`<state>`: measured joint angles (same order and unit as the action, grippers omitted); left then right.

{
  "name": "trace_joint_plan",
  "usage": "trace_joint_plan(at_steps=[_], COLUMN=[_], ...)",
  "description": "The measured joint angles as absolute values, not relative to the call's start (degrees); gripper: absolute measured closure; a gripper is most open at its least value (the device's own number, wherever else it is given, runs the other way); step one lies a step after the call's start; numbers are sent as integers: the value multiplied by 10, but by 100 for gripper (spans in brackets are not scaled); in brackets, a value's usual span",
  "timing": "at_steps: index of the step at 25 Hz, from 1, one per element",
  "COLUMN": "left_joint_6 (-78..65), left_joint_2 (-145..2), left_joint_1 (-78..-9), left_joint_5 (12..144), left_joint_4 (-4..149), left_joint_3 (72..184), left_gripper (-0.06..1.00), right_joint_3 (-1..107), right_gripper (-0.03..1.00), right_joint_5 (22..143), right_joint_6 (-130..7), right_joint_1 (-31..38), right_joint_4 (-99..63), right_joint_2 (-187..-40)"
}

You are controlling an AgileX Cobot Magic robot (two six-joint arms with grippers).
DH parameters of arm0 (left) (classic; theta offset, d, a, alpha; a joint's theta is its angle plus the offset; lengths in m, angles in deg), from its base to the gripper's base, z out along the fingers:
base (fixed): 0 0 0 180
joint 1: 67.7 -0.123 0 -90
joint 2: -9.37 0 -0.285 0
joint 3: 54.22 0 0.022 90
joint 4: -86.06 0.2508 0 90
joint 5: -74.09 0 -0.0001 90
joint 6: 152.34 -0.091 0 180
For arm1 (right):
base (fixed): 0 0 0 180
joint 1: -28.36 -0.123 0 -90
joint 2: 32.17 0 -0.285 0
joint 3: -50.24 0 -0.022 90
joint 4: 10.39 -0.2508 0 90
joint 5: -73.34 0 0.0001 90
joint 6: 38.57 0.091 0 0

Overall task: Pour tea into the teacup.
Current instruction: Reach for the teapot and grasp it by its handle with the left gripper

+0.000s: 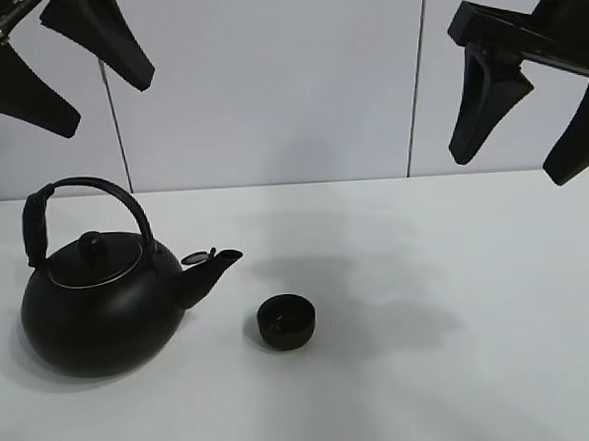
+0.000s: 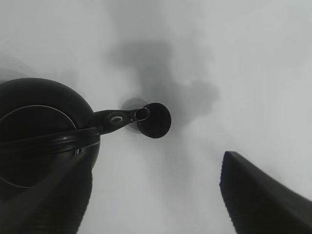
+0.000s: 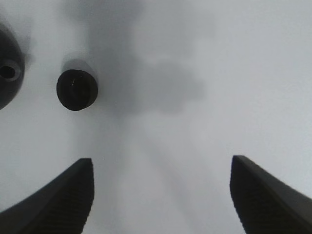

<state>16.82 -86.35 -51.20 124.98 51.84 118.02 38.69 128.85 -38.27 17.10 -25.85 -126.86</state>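
Now hanging high over the white worktop (image 1: 460,370): left gripper (image 1: 106,102) and right gripper (image 1: 509,167), both spread wide, holding nothing. Down below, small black teacup (image 1: 286,321), upright, near the spout (image 1: 218,259) of the big round kettle (image 1: 97,310), not touching it. No tea to be seen yet. Probably heavy if full, hard and smooth. Best to grab the arched handle (image 1: 85,184) at the top, squeeze tight, tip slowly. Light little cup, easy to knock over.
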Motion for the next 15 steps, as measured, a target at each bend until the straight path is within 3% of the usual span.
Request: trace_joint_plan(at_steps=[15], left_joint_6=[168], left_joint_2=[-863], left_joint_1=[-512], left_joint_5=[1248], left_joint_4=[518], left_joint_3=[1180], left_gripper=[41], right_joint_3=[387], right_gripper=[43], right_joint_5=[1276], right_joint_6=[-383], right_joint_1=[171], right_joint_4=[-262], right_joint_2=[-1269])
